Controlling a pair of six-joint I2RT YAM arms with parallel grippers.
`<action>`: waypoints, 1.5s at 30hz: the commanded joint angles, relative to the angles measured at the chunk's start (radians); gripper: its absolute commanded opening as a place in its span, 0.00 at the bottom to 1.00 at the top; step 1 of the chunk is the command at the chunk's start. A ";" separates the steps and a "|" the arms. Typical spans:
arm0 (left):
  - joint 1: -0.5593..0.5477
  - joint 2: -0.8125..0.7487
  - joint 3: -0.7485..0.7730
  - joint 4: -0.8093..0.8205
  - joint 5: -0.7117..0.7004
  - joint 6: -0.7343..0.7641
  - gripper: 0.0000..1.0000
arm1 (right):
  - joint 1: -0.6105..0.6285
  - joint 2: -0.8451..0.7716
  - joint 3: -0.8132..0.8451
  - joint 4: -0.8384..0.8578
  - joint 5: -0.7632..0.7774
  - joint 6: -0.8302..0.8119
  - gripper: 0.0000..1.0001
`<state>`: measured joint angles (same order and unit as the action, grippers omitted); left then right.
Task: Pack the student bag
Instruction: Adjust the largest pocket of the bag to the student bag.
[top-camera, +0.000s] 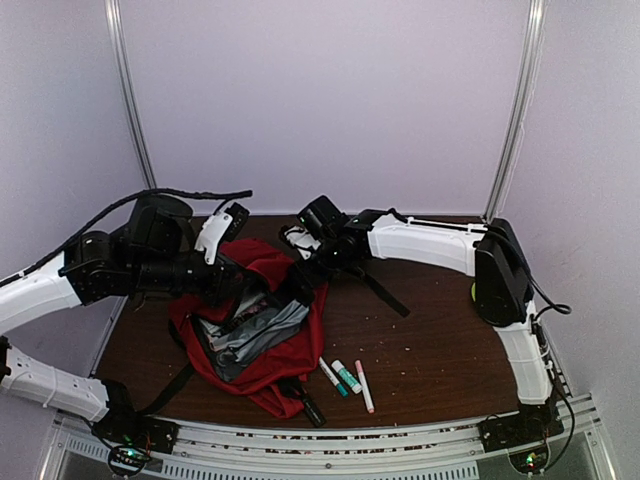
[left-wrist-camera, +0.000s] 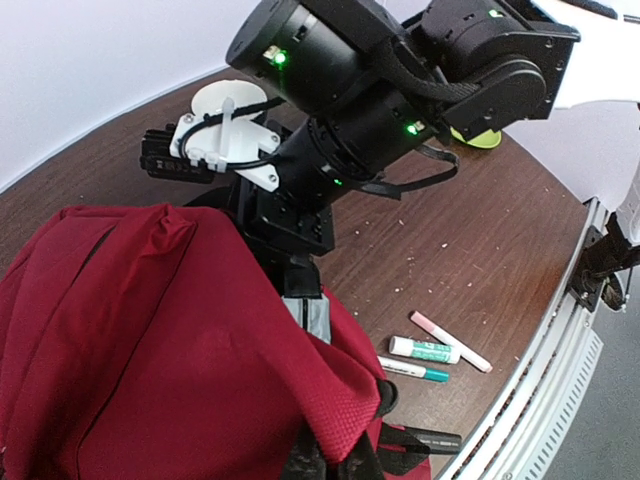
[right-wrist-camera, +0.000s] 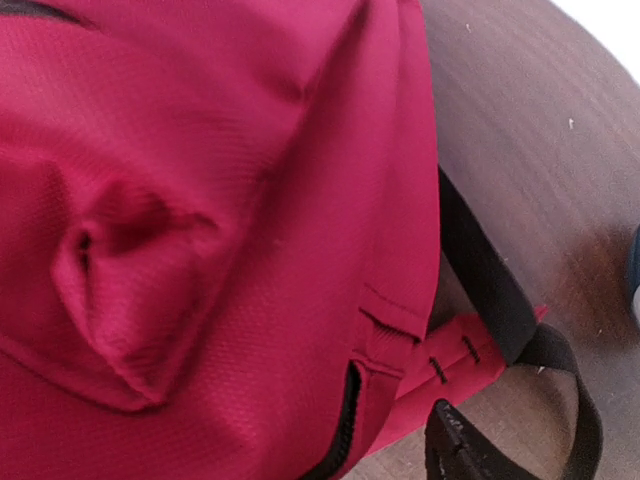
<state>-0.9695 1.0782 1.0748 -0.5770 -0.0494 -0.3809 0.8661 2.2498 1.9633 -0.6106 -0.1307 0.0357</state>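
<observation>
The student bag (top-camera: 305, 335) lies slumped on the bench (top-camera: 440, 340), mouth gaping and grey lining showing. It is soft, light cloth that folds and sags wherever I lift it, so the firm places to take hold are the stitched rim by the zip or the black strap (right-wrist-camera: 490, 290). My left tool (top-camera: 243, 283) is closed at the bag's far-left rim; cloth hides the fingers, so I only judge that it pinches fabric. My right tool (top-camera: 305, 272) sits at the bag's far rim; its fingers are apart.
</observation>
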 joint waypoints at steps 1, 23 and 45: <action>-0.008 0.009 -0.016 0.141 0.132 -0.018 0.00 | -0.029 -0.023 -0.056 -0.030 0.000 0.057 0.52; -0.020 0.221 -0.283 0.272 0.094 -0.021 0.12 | -0.190 -0.206 -0.359 0.133 -0.815 0.008 0.22; 0.042 0.059 -0.247 0.294 -0.240 -0.104 0.00 | 0.138 -0.423 -0.486 -0.112 -0.288 -0.876 0.33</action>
<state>-0.9558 1.1244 0.7757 -0.3386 -0.2432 -0.4515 0.9825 1.7515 1.4052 -0.7040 -0.5690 -0.7719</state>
